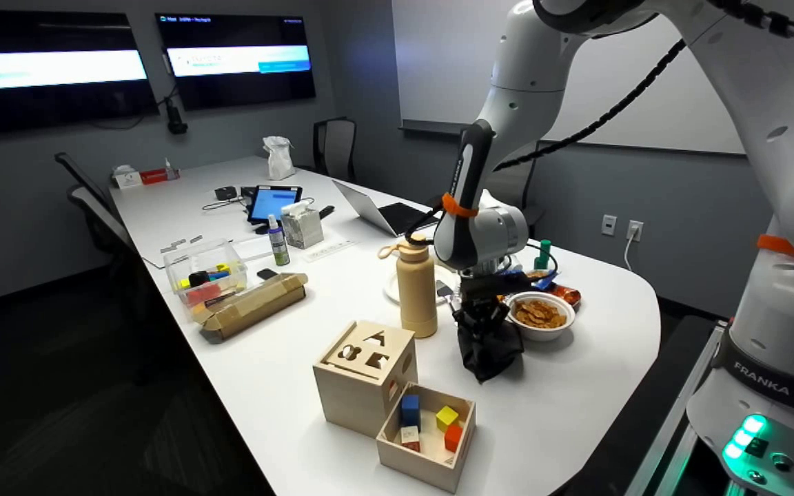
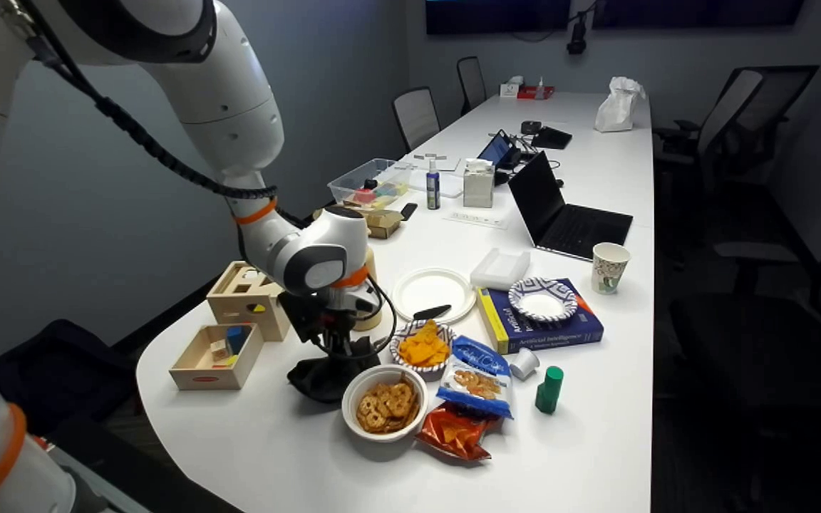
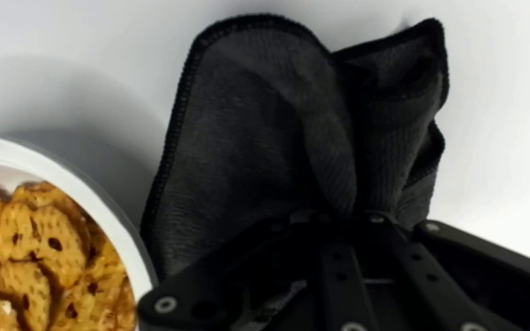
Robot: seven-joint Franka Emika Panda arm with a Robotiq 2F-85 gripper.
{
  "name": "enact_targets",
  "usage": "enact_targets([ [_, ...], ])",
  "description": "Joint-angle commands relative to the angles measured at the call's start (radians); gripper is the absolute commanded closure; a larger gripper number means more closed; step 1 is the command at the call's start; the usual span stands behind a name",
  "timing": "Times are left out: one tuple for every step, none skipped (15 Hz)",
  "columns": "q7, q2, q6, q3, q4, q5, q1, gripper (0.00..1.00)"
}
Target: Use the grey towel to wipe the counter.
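Spill hazard at pretzel bowl (image 1: 542, 333), just beside grey towel (image 3: 246, 138) held in clenched gripper (image 3: 341, 218) over white counter (image 1: 548, 410). Avoid wiping sideways toward bowl; likely to shove or tip it.

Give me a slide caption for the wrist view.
The gripper pinches the grey towel beside a white bowl of pretzels.

Bowl (image 3: 97, 202) cropped left in wrist view, bottle (image 2: 369, 323) mostly behind arm (image 2: 325, 231) in an exterior view, gripper (image 3: 345, 218) tips seemingly lost in towel (image 3: 246, 138)!
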Motion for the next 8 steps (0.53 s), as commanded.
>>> enact_targets([
  [-0.065, -0.009, 0.038, 0.079, 0.016, 0.023, -0.043, 0.98],
  [-0.117, -0.022, 0.044, 0.127, 0.01, 0.04, -0.078, 0.98],
  [-0.172, -0.036, 0.03, 0.178, 0.001, 0.06, -0.119, 0.98],
  [-0.22, -0.042, 0.004, 0.219, -0.001, 0.075, -0.152, 0.98],
  [-0.262, -0.049, -0.01, 0.258, -0.01, 0.093, -0.181, 0.98],
  [-0.301, -0.053, -0.047, 0.292, -0.018, 0.108, -0.208, 0.98],
  [-0.332, -0.049, -0.083, 0.312, -0.018, 0.12, -0.226, 0.98],
  [-0.359, -0.041, -0.128, 0.327, -0.018, 0.131, -0.236, 0.98],
])
